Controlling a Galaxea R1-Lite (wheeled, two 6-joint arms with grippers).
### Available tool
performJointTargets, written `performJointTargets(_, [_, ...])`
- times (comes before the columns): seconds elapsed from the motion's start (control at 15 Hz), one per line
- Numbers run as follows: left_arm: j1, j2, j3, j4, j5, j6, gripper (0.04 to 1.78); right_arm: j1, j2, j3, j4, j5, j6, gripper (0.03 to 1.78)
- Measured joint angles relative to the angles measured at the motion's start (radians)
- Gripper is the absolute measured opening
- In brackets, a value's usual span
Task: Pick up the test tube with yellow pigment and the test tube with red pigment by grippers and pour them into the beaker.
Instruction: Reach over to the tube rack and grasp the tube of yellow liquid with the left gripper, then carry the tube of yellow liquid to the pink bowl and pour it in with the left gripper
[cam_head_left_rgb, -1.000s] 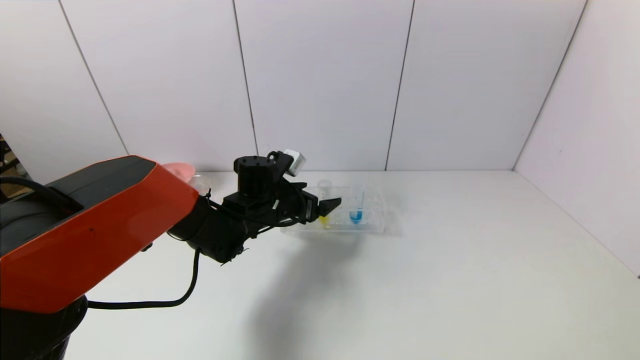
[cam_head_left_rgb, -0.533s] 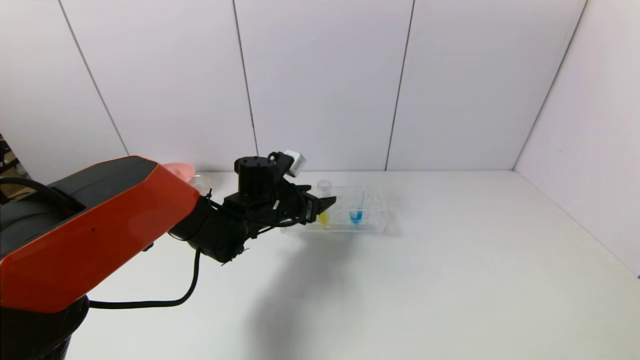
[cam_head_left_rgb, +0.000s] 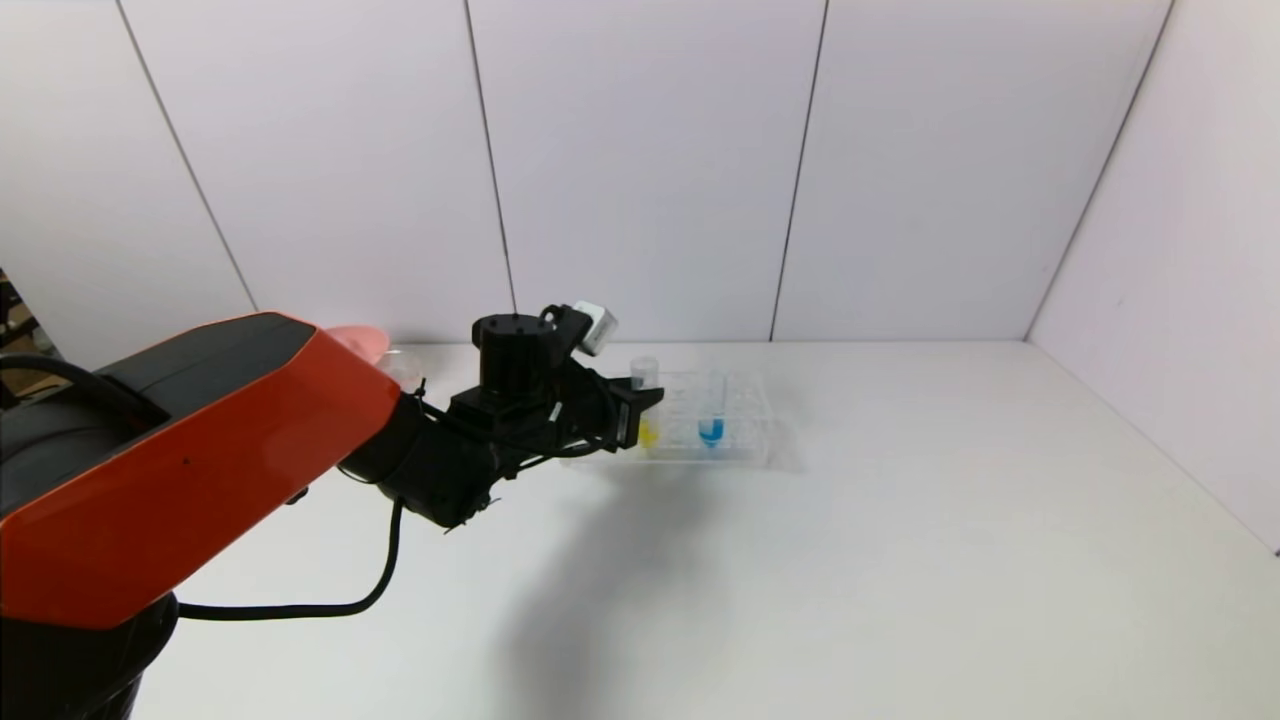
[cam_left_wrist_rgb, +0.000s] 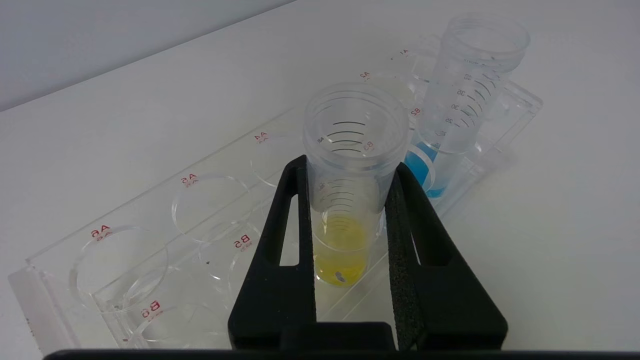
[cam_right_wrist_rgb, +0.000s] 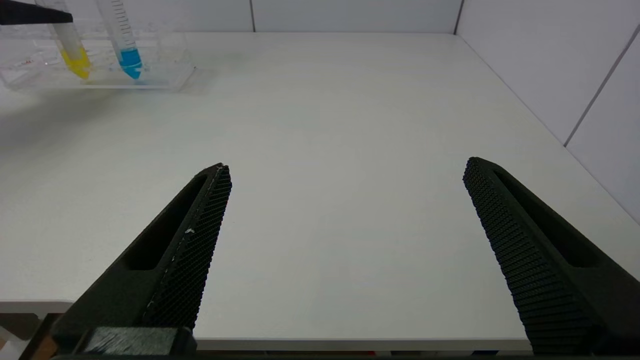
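Note:
The test tube with yellow pigment (cam_left_wrist_rgb: 342, 245) stands in a clear rack (cam_left_wrist_rgb: 100, 250) at the back of the table. My left gripper (cam_left_wrist_rgb: 350, 164) is shut on it just below its rim, one finger on each side. In the head view the same tube (cam_head_left_rgb: 646, 372) rises above the left gripper (cam_head_left_rgb: 650, 398). Behind my left arm, only part of the clear beaker (cam_head_left_rgb: 402, 366) shows. The test tube with red pigment is out of view. My right gripper (cam_right_wrist_rgb: 346, 164) hangs open and empty over the table's near edge.
A tube with blue liquid (cam_head_left_rgb: 712, 412) stands in the rack (cam_head_left_rgb: 745, 445) two holes to the right of the yellow one. A pink bowl (cam_head_left_rgb: 360, 342) peeks out beside the beaker. White walls close the table at the back and right.
The left gripper's fingers have closed from wide open onto the yellow tube. The arm itself has barely moved.

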Motion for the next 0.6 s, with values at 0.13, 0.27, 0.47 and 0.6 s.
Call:
performJointTargets(0.13, [0.000, -0.001, 0.001, 0.000, 0.000, 0.000, 0.43, 0.000, 0.000, 0.000, 0.000, 0.000, 0.000, 1.70])
performJointTargets(0.27, [0.000, -0.003, 0.003, 0.000, 0.000, 0.000, 0.43, 0.000, 0.000, 0.000, 0.000, 0.000, 0.000, 1.70])
performJointTargets(0.47, [0.000, -0.010, 0.007, -0.003, 0.000, 0.000, 0.43, 0.000, 0.000, 0.000, 0.000, 0.000, 0.000, 1.70])
performJointTargets(0.6, [0.001, -0.019, 0.010, -0.009, 0.000, 0.001, 0.43, 0.000, 0.000, 0.000, 0.000, 0.000, 0.000, 1.70])
